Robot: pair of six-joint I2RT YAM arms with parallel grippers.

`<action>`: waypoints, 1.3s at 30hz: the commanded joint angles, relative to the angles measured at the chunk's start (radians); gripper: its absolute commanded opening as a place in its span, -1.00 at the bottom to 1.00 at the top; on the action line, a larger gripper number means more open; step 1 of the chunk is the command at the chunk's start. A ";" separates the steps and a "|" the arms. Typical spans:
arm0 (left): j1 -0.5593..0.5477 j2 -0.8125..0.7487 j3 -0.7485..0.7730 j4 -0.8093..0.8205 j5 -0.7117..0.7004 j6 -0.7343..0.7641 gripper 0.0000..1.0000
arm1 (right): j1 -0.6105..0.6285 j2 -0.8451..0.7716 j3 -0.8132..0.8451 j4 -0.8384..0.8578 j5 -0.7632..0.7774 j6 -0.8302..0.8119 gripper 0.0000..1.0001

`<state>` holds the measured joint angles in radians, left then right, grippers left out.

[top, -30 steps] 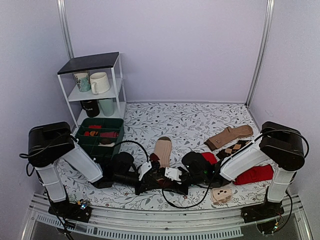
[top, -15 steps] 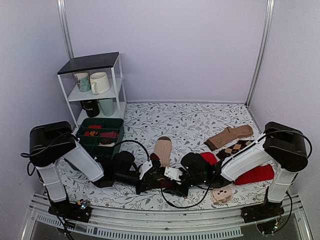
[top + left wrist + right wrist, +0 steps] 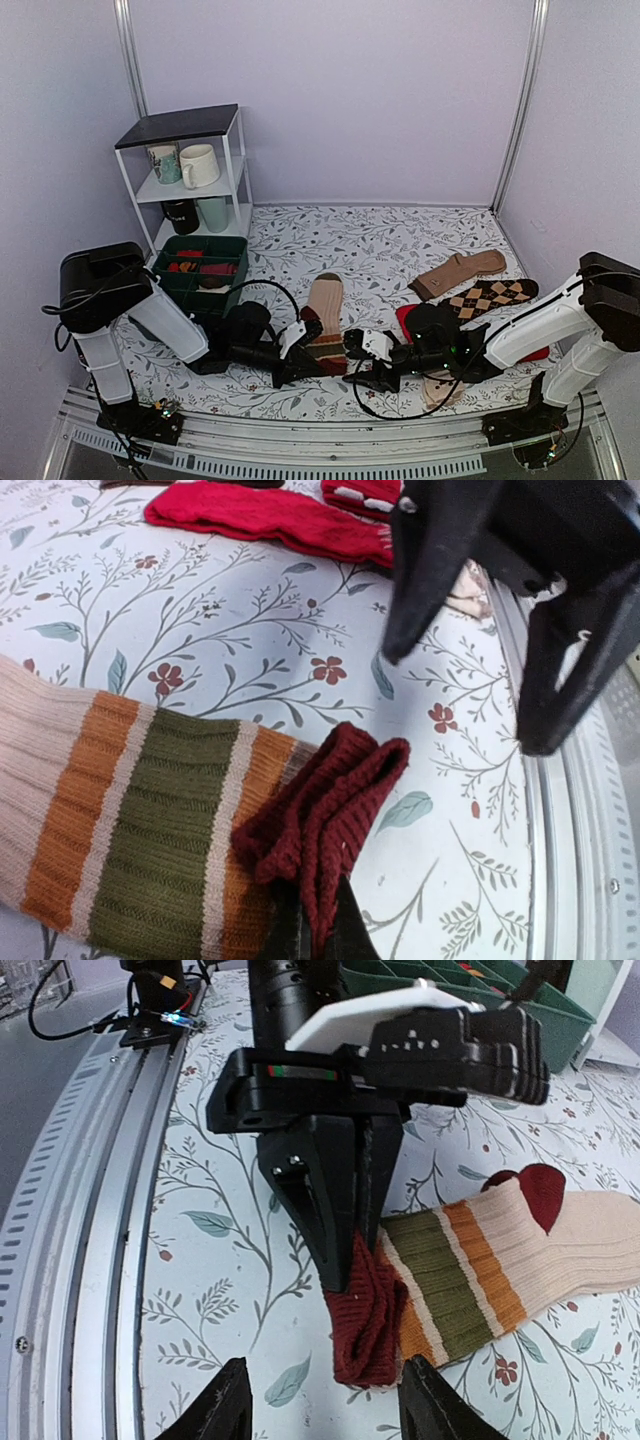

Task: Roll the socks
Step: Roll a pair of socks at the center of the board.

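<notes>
Table (image 3: 400, 240) front edge: left fingers (image 3: 325, 1210) pinch striped sock (image 3: 150, 810).

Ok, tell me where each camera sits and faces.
Top external: above and behind, looking down; left arm and right arm whole, left claw and right claw at the striped sock.
Left wrist: low, facing the right claw; own fingers pinch the maroon cuff.
Right wrist: low, facing the left claw; own open fingers at bottom.
Both wrist views share the cuff.

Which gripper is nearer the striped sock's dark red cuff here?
Left. The left gripper has its jaws pinched on the dark red cuff; the right gripper sits apart from it, jaws open, facing it.
</notes>
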<state>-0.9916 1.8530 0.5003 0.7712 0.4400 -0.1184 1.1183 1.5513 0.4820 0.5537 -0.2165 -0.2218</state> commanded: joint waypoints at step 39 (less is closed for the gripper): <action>0.020 0.005 -0.073 -0.121 -0.027 -0.014 -0.65 | 0.009 0.344 0.160 -0.229 0.018 0.124 -0.95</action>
<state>-0.9833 1.8561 0.4870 0.7998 0.4534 -0.1360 1.1248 1.8244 0.6537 0.5388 -0.2001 -0.1600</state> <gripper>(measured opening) 0.110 0.079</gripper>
